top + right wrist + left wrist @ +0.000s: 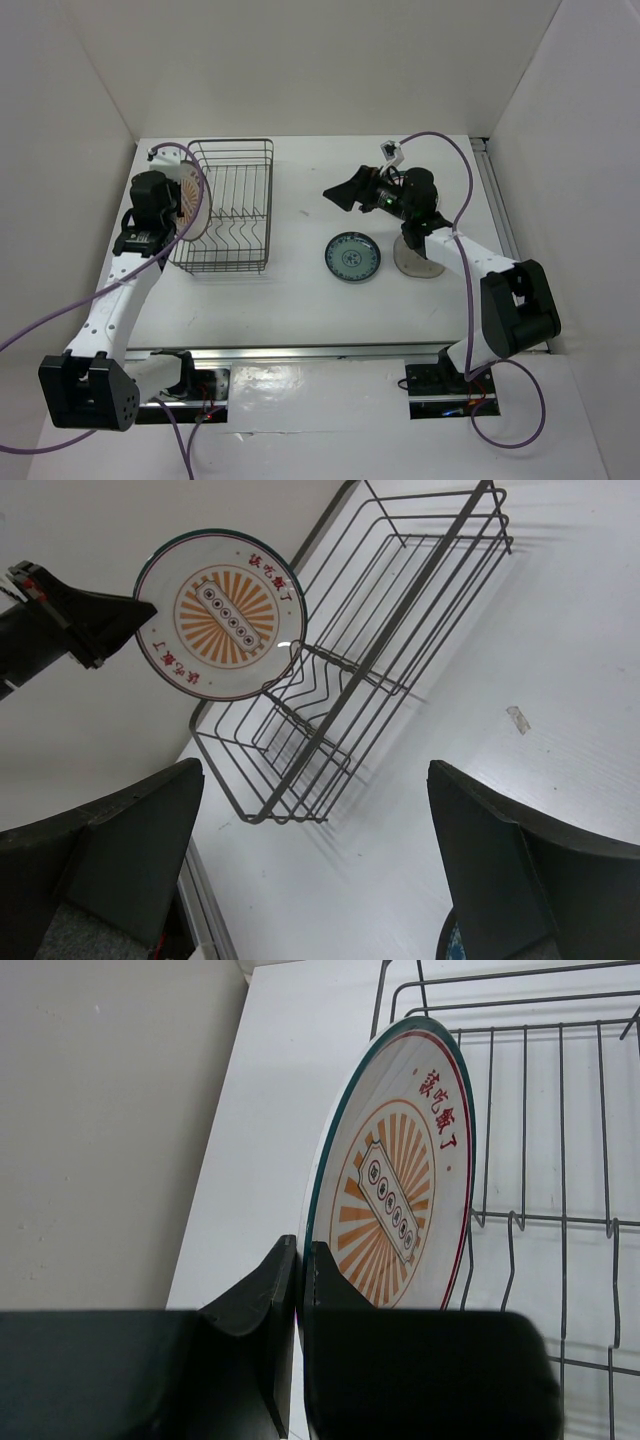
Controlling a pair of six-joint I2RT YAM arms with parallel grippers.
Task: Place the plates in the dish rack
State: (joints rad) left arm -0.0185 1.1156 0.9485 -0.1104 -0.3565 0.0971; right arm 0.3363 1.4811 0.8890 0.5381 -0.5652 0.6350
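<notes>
My left gripper is shut on the rim of the white plate with the orange centre and holds it on edge above the left rim of the dish rack. The same plate and the rack also show in the right wrist view. The blue-green plate lies flat on the table right of the rack. The grey-beige plate lies beside it, partly under my right arm. My right gripper is open and empty, raised above the table behind the blue-green plate, right of the rack.
White walls enclose the table on the left, back and right. A metal rail runs along the near edge. Purple cables loop over both arms. A small scrap lies on the table near the rack.
</notes>
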